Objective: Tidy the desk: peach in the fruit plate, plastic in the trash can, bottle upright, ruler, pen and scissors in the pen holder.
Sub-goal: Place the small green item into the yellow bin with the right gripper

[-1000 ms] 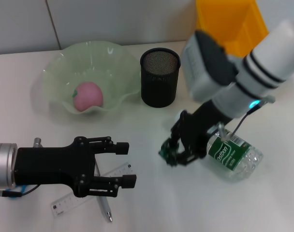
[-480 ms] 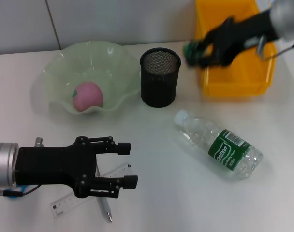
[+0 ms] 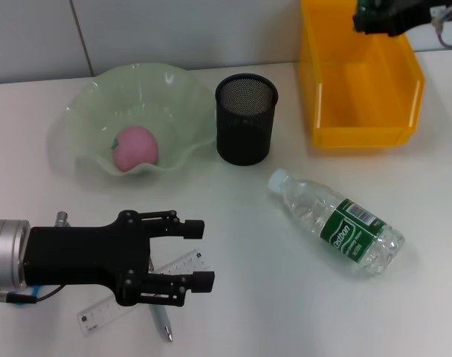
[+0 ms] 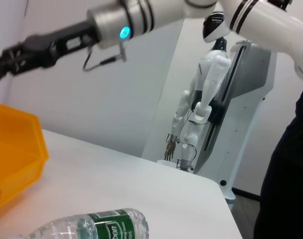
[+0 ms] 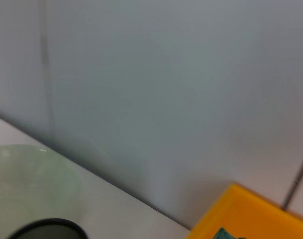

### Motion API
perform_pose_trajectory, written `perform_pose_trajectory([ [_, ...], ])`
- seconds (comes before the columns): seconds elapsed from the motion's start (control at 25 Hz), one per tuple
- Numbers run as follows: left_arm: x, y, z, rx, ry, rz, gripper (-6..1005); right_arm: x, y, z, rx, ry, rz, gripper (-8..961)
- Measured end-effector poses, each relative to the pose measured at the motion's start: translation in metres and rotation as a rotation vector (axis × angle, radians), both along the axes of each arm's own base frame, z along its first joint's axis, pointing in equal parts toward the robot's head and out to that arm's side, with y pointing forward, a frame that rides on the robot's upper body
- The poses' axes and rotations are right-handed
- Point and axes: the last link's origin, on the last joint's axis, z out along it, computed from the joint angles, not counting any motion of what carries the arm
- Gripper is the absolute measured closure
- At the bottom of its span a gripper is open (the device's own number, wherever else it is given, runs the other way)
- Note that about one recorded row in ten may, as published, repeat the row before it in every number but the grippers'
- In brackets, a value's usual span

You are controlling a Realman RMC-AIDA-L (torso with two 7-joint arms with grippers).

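Observation:
My right gripper [image 3: 372, 16] hangs over the far end of the yellow trash can [image 3: 360, 74], shut on a green scrap of plastic [image 3: 365, 7]. That green scrap [image 5: 228, 233] also peeks in at the edge of the right wrist view. My left gripper [image 3: 195, 253] hovers open at the near left, over the clear ruler [image 3: 107, 309] and the pen [image 3: 161, 321]. The pink peach [image 3: 134, 146] lies in the green fruit plate [image 3: 85, 111]. Right of the plate stands the black mesh pen holder [image 3: 245, 119]. The bottle [image 3: 337, 223] lies on its side. The scissors are hidden.
A small grey metal piece [image 3: 59, 218] pokes out behind my left arm. In the left wrist view the bottle [image 4: 91, 226] lies near the trash can [image 4: 12, 164], with the right arm [image 4: 101, 27] stretched above it. A white robot [image 4: 201, 109] stands beyond the table's far edge.
My right gripper lifted the green plastic from beside the bottle and carried it back and right, over the yellow trash can. The left gripper has barely moved.

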Motion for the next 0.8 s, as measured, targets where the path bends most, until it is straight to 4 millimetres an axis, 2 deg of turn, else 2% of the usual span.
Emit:
perform_pose_trajectory([
  [0.04, 0.0, 0.0, 0.0, -0.001, -0.002, 0.0, 237, 0.0, 0.0, 0.0, 0.0, 0.0, 0.0, 487],
  [0.16, 0.0, -0.001, 0.0, -0.003, -0.004, 0.001, 238, 0.016, 0.006, -0.013, 0.016, 0.011, -0.049, 486],
  [0.56, -0.003, -0.004, 0.001, -0.007, -0.007, 0.011, 241, 0.027, 0.006, -0.025, 0.022, 0.04, -0.09, 482],
  [0.8, -0.004, -0.006, 0.001, -0.012, -0.01, 0.008, 243, 0.026, 0.005, -0.027, 0.013, 0.038, -0.087, 341],
])
